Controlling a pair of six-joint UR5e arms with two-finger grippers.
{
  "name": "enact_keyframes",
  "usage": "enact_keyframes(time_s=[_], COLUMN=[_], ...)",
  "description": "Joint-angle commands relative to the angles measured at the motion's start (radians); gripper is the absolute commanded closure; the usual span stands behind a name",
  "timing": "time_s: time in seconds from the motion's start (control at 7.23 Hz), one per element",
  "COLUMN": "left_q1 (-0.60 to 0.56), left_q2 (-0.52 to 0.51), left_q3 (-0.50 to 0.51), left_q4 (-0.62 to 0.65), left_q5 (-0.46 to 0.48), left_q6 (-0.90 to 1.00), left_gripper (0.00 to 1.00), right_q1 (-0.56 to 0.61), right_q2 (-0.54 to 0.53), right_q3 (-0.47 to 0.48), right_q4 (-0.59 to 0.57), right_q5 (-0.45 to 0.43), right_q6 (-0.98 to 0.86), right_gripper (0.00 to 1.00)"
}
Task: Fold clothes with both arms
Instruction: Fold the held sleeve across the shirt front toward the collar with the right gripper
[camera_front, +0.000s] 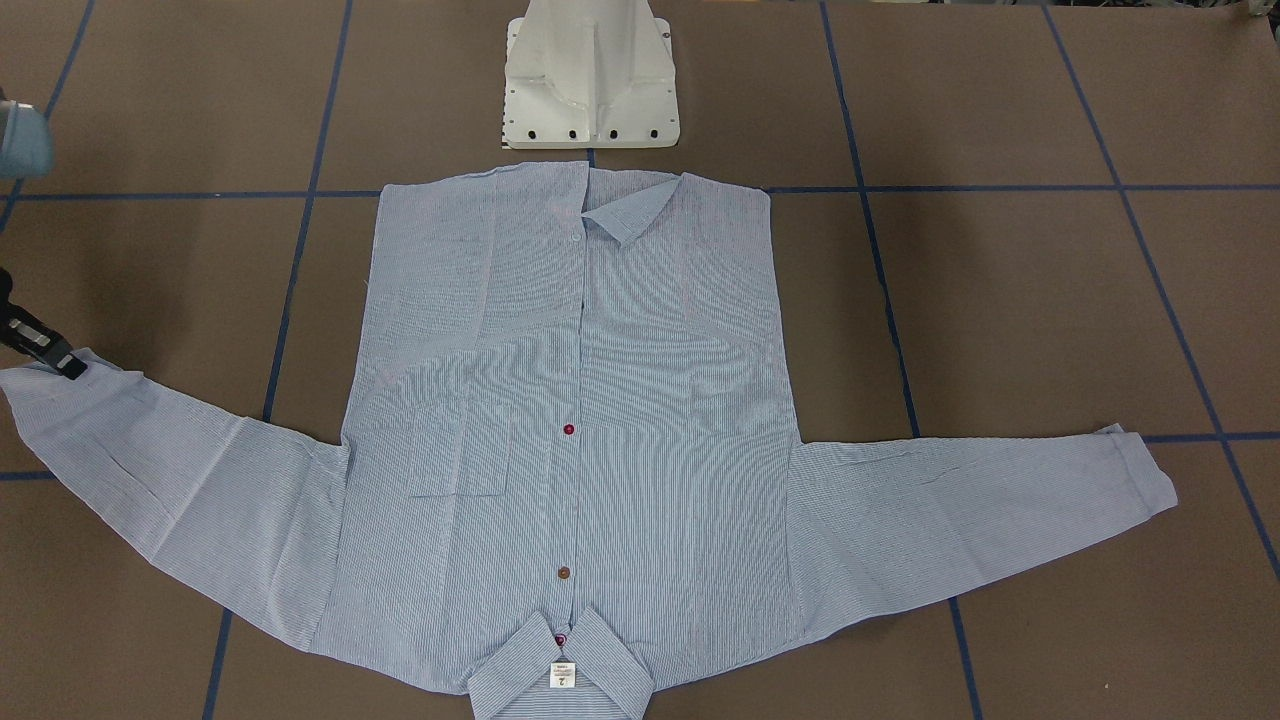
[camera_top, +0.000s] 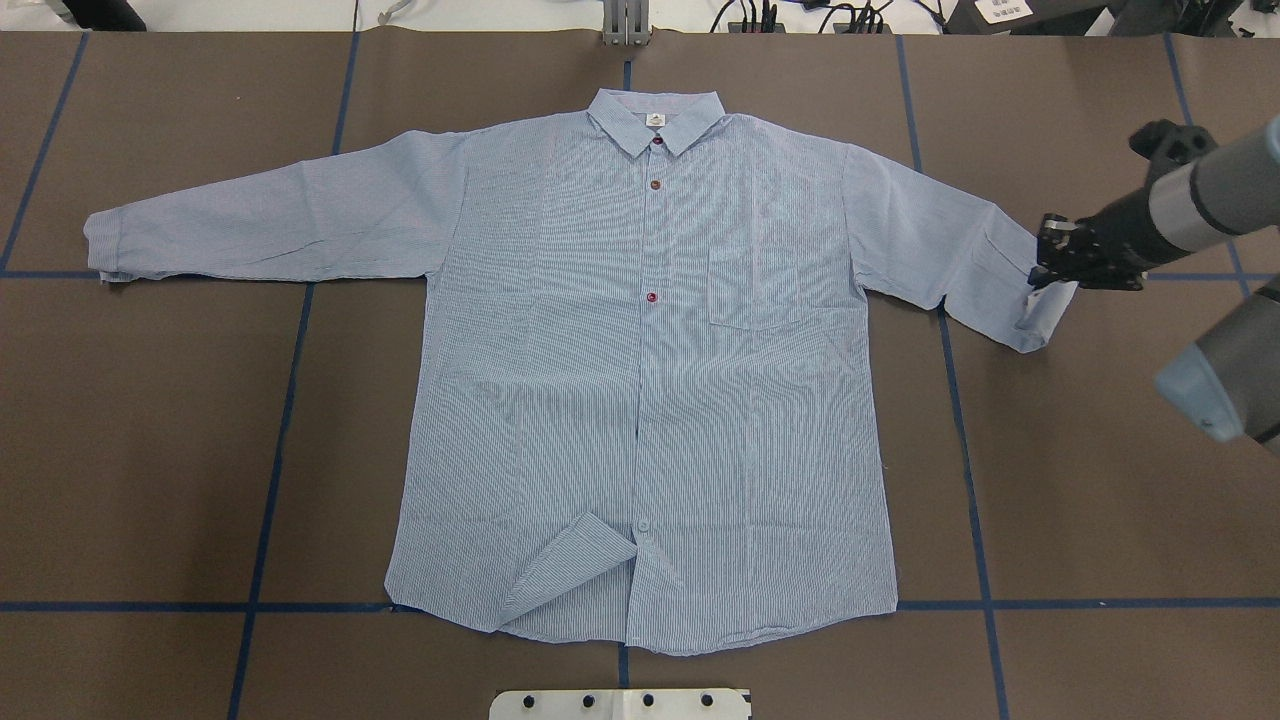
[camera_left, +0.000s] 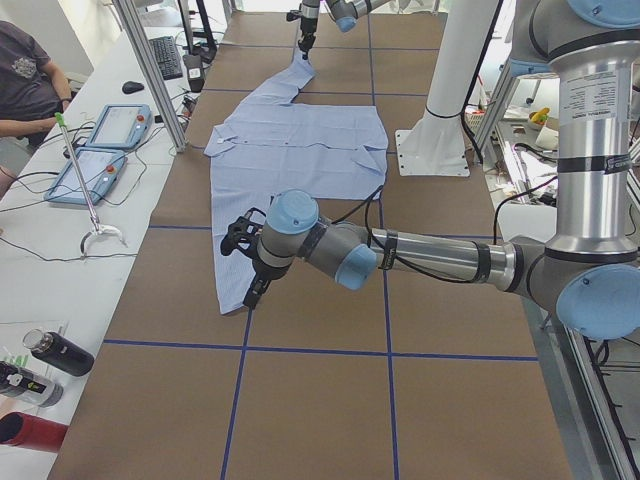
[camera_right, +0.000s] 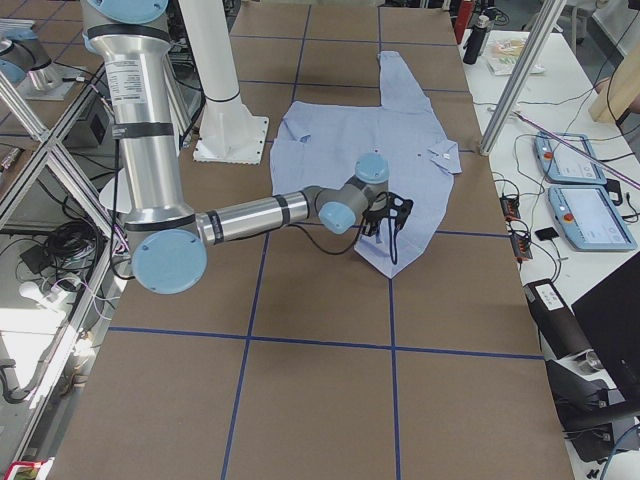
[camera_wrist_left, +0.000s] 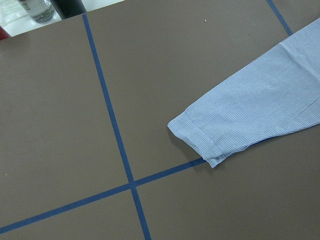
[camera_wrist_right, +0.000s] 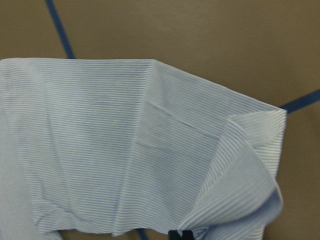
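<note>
The light blue striped shirt (camera_top: 640, 380) lies flat and face up on the brown table, collar (camera_top: 655, 120) at the far side and both sleeves spread out. One hem corner (camera_top: 575, 565) is flipped over. My right gripper (camera_top: 1050, 268) is at the cuff of the sleeve on my right, shut on its edge. That cuff (camera_wrist_right: 240, 165) curls up in the right wrist view. My left gripper (camera_left: 245, 270) hangs above the table near the other cuff (camera_wrist_left: 200, 137). It shows only in the exterior left view, and it is open.
The white pedestal base (camera_front: 590, 80) stands just behind the shirt's hem. Blue tape lines (camera_top: 290, 420) cross the table. A side bench holds teach pendants (camera_left: 100, 130) and bottles (camera_left: 50, 355), and a seated person (camera_left: 30, 80) is beside it.
</note>
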Motion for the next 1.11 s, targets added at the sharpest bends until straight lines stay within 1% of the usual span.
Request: enact_keyframes(time_s=[0.0, 0.14, 0.41, 0.55, 0.69, 0.97], left_q1=[0.000, 0.000, 0.000, 0.000, 0.000, 0.000], left_q2=[0.000, -0.001, -0.003, -0.008, -0.008, -0.009], left_q3=[0.000, 0.000, 0.000, 0.000, 0.000, 0.000], left_q4=[0.000, 0.000, -0.002, -0.005, -0.005, -0.005], left_q5=[0.000, -0.002, -0.002, -0.002, -0.002, -0.002], left_q6=[0.001, 0.001, 0.001, -0.001, -0.001, -0.001], left_gripper=[0.00, 0.00, 0.00, 0.00, 0.00, 0.00], right_q1=[-0.092, -0.115, -0.160, -0.191, -0.217, -0.260], right_q2=[0.330, 0.422, 0.573, 0.637, 0.659, 0.720], right_q3=[-0.103, -0.185, -0.285, -0.343, -0.369, -0.406], right_q4=[-0.197, -0.187, -0.184, -0.160, -0.099, -0.077], right_q5=[-0.091, -0.107, -0.172, -0.193, -0.223, -0.263], right_q6=[0.001, -0.006, -0.003, -0.003, -0.002, 0.027], right_gripper=[1.00, 1.00, 1.00, 1.00, 1.00, 1.00])
